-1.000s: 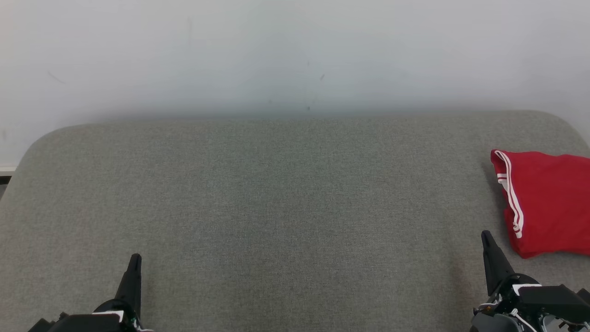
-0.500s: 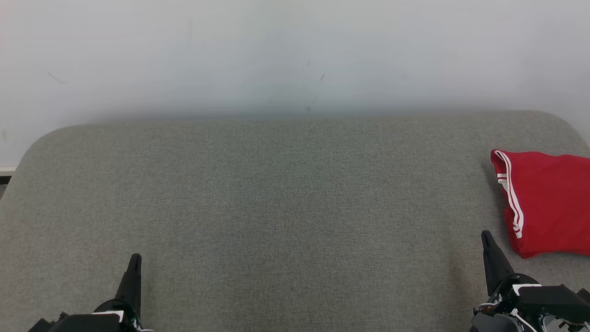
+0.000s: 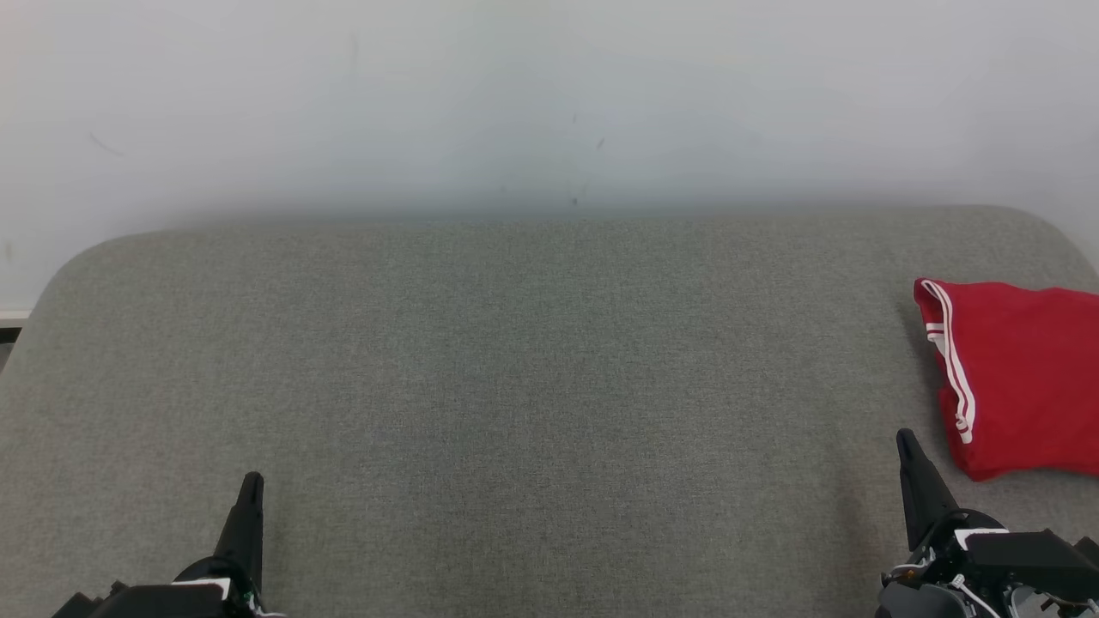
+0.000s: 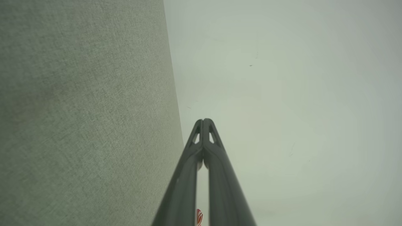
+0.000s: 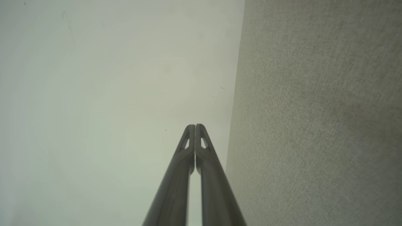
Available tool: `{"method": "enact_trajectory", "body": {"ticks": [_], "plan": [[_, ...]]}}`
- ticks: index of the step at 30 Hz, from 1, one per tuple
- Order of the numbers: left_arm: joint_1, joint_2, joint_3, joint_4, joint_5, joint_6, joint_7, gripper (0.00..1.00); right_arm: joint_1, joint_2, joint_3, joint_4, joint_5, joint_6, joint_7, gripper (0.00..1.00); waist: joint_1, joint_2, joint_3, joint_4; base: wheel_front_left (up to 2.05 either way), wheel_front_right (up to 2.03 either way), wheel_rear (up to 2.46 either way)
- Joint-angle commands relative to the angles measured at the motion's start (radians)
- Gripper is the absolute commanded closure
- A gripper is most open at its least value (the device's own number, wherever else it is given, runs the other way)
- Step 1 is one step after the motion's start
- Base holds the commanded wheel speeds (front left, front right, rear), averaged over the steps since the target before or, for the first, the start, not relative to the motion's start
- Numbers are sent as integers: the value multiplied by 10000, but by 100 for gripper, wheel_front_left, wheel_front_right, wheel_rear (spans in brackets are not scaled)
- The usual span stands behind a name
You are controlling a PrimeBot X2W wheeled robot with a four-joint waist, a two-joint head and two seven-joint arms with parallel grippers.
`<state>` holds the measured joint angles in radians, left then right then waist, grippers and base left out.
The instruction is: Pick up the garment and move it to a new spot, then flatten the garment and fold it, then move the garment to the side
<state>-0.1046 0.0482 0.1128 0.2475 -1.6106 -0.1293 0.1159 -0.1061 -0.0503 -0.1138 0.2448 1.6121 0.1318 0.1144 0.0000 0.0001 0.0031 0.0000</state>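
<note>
The garment (image 3: 1017,373) is red with white side stripes. It lies folded at the right edge of the grey fabric surface (image 3: 532,369), partly cut off by the head view's border. A sliver of red garment (image 4: 199,217) peeks between my left fingers in the left wrist view. My left gripper (image 3: 251,481) rests at the lower left, shut and holding nothing, far from the garment. My right gripper (image 3: 904,438) sits at the lower right, shut and empty, just left of the garment's near corner. Both wrist views show the fingertips pressed together: left gripper (image 4: 204,121), right gripper (image 5: 195,126).
A pale wall (image 3: 549,103) rises directly behind the grey surface. The surface has rounded far corners, and its left edge (image 3: 34,309) drops off beside the wall's base. Wide bare fabric stretches between the two grippers.
</note>
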Motion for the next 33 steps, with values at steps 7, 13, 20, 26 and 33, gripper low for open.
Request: {"method": "enact_trajectory", "body": {"ticks": [7,13,20,26,33], "plan": [[-107,38,26,-39,-46,-32,2,100,-63,2,-17,-18,16,-21,27,100,0,-1,0,0,0,0,0],[-107,38,23,-40,-46,-32,1,100,-62,1,-17,-18,17,-21,27,100,0,-1,0,0,0,0,0],[-107,38,26,-40,-46,-32,1,100,-62,1,-17,-18,17,-21,26,100,0,-1,0,0,0,0,0],[-107,36,24,-39,-46,-32,1,100,-62,2,-16,-18,17,-21,26,100,0,-1,0,0,0,0,0],[-107,36,24,-39,-47,-32,1,100,-62,2,-16,-18,17,-21,26,100,0,-1,0,0,0,0,0]]}}
